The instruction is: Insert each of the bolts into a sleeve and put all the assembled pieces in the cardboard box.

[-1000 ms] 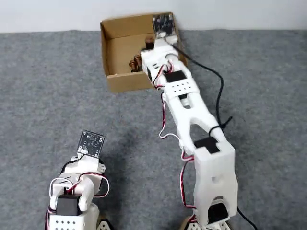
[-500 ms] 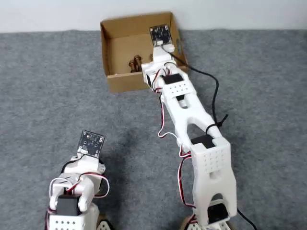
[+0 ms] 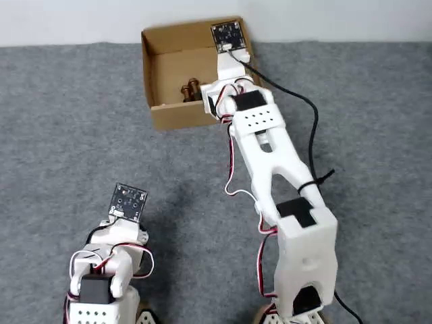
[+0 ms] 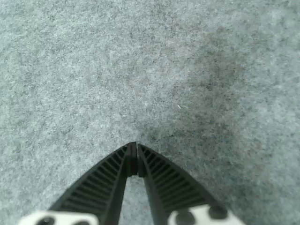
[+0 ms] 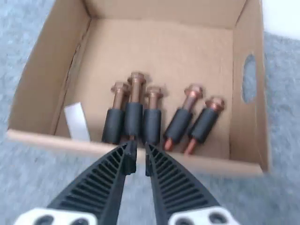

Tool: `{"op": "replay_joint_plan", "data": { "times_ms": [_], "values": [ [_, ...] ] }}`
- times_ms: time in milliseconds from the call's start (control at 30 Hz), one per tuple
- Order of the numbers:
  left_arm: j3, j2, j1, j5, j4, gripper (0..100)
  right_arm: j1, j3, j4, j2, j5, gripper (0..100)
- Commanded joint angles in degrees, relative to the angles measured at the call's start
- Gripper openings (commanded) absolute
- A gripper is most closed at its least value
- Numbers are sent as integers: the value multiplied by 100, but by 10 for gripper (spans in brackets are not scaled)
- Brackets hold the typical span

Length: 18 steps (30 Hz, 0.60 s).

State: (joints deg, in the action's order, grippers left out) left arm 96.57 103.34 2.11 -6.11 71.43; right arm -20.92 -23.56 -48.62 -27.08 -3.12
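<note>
- Five copper-coloured metal bolts point(image 5: 153, 96) lie side by side inside the open brown cardboard box point(image 5: 47, 79), each pushed through a black cylindrical sleeve point(image 5: 133, 119).
- With every assembled piece on view already in the box, I judge that the task is finished or very nearly so. Little seems left except pulling the arm away from the box.
- The right hand point(image 5: 137, 157) hovers over the box's near wall with its fingers shut, holding nothing.
- The left hand point(image 4: 136, 152) is pressed together and empty, over the grey felt surface point(image 4: 93, 70) well apart from the box.
- A small white paper strip point(image 5: 77, 122) leans against the inside of the box; no writing on it can be read.
</note>
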Motion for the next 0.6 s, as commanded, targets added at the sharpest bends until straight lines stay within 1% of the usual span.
{"op": "replay_joint_plan", "data": {
  "times_ms": [0,233,567],
  "values": [
    [-13,35,9,-26,44,6,-13,-220,-1042,822,35,8],
    [-13,35,9,-26,44,6,31,-193,-2862,1587,35,8],
    [-13,35,9,-26,44,6,-13,-193,-4866,2387,26,9]
  ]
}}
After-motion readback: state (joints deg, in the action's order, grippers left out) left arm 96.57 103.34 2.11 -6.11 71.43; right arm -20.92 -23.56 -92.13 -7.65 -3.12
